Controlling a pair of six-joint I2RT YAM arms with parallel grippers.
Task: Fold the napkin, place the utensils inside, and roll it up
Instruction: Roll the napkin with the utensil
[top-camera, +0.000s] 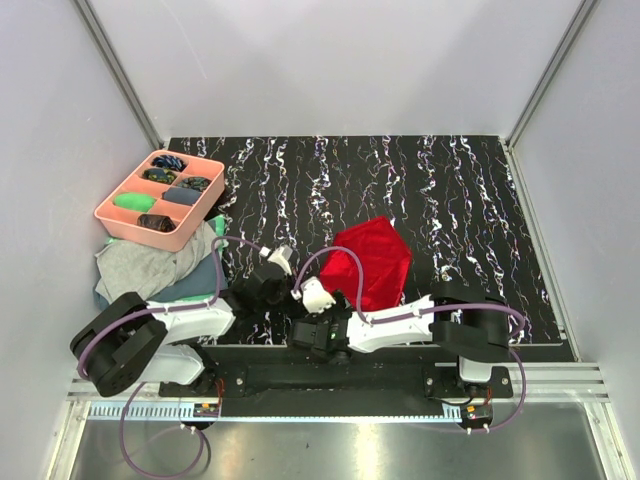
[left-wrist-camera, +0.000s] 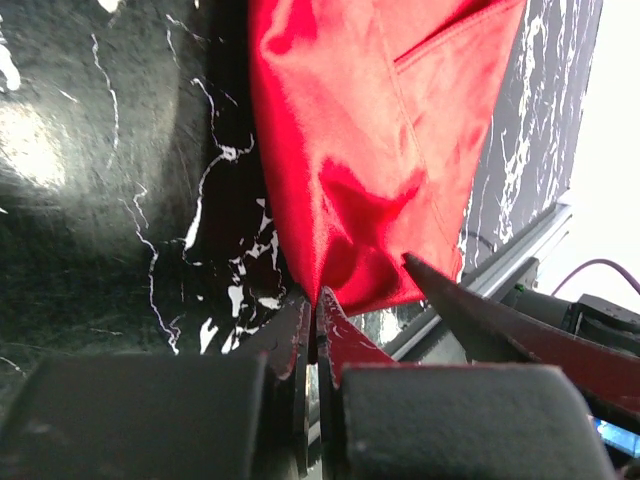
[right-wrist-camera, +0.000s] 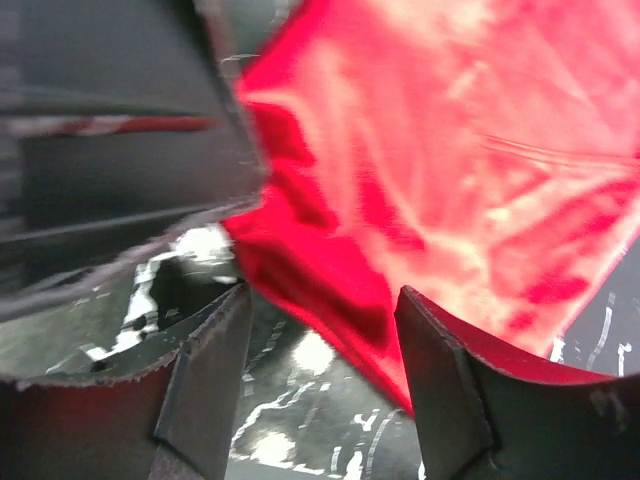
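Black marble-patterned material with white veins covers the table (top-camera: 450, 190), which is enclosed by pale walls. The bright red napkin (top-camera: 372, 262) is seen near the front edge of the table, a little right of the middle, folded into an angular shape with several layers. To the left, a pile of cloths (top-camera: 150, 265) in grey, green and blue is placed at the table's edge, and a pink tray (top-camera: 112, 216) with six compartments is set partly on this pile; small dark and green items are held in its compartments.

Both arms are stretched low toward the near left corner of the napkin. In the left wrist view, the left gripper (left-wrist-camera: 316, 318) is seen fully closed on the lowest corner of the napkin, and the red cloth is pinched between its two fingers. In the right wrist view, the right gripper (right-wrist-camera: 325, 335) is seen with its fingers apart, and a fold of the napkin's edge is placed between them; the right finger (right-wrist-camera: 440, 380) is touching the cloth, but a firm hold cannot be confirmed. The utensils cannot be seen in any view.
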